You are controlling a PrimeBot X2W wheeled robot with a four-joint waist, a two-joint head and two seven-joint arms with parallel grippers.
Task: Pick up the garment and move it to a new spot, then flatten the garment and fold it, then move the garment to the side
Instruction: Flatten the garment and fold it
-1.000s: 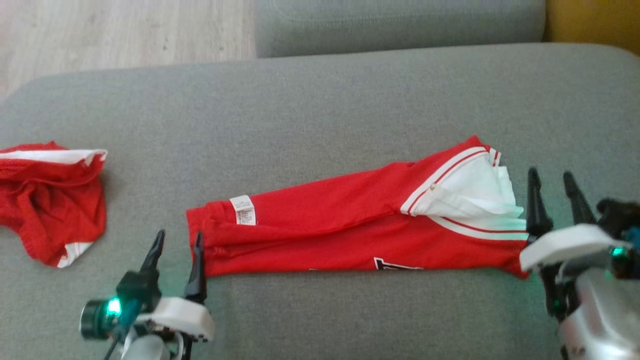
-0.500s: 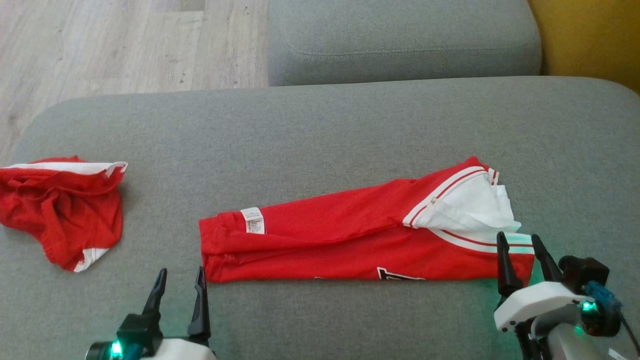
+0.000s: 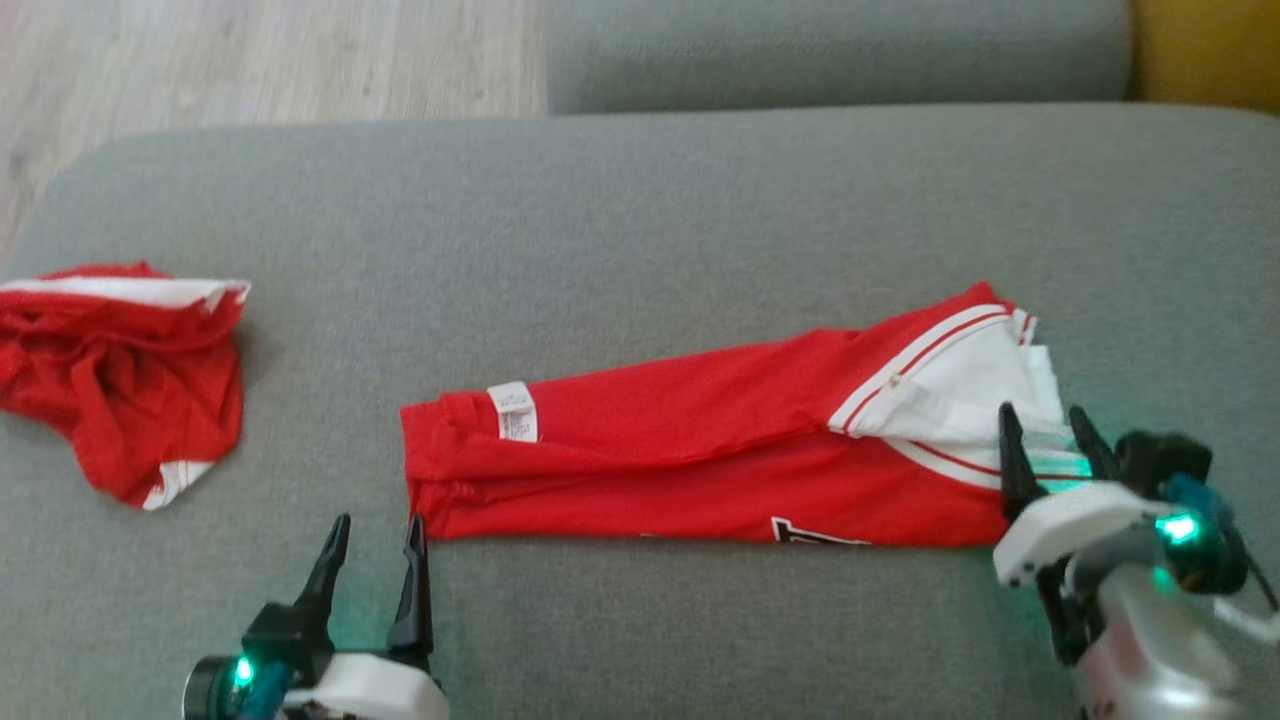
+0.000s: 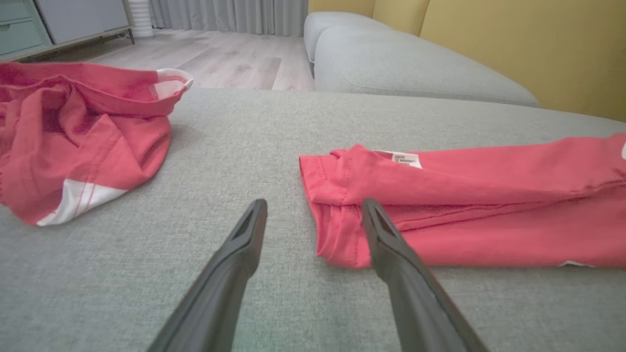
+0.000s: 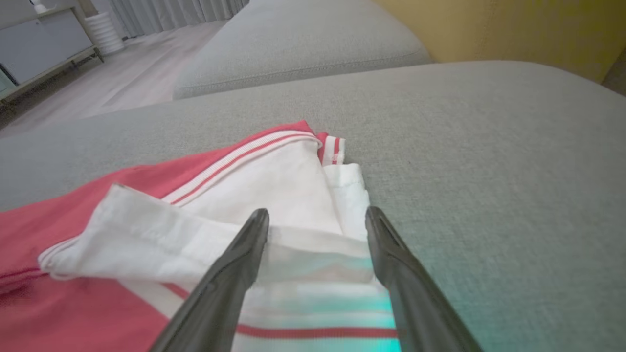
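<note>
**Head view.** The whole picture has shifted since the earlier frames, so the camera has moved. Judged against the cloth itself, the right gripper (image 3: 1042, 412) stood just off the right end a second ago and now has its fingers over that end. The left gripper (image 3: 378, 522), then alongside the left edge, now sits just near of the near left corner. Both grippers are spread wide and hold nothing. The garment (image 3: 700, 470) lies folded into a long red strip across the middle of the grey sofa seat (image 3: 640, 220). Its right end is white with red stripes, a white label (image 3: 513, 410) sits near its left end, and part of a dark print shows at its near edge. A second red garment (image 3: 130, 400) lies crumpled at the left, well apart.

**Left wrist view.** The two fingers stand wide apart. The right one crosses the strip's near left corner in the picture; contact cannot be told. This view adds the stitched hem layers at the left end, and a cabinet (image 4: 29, 24) and curtains (image 4: 230, 14) beyond the wooden floor (image 4: 220, 58).

**Right wrist view.** Wide-set fingers frame the white end, where a loose white flap (image 5: 186, 230) lies turned over the stripes and a green glow falls on the cloth. A yellow sofa backrest stands behind the far cushion (image 5: 303, 44).
</note>
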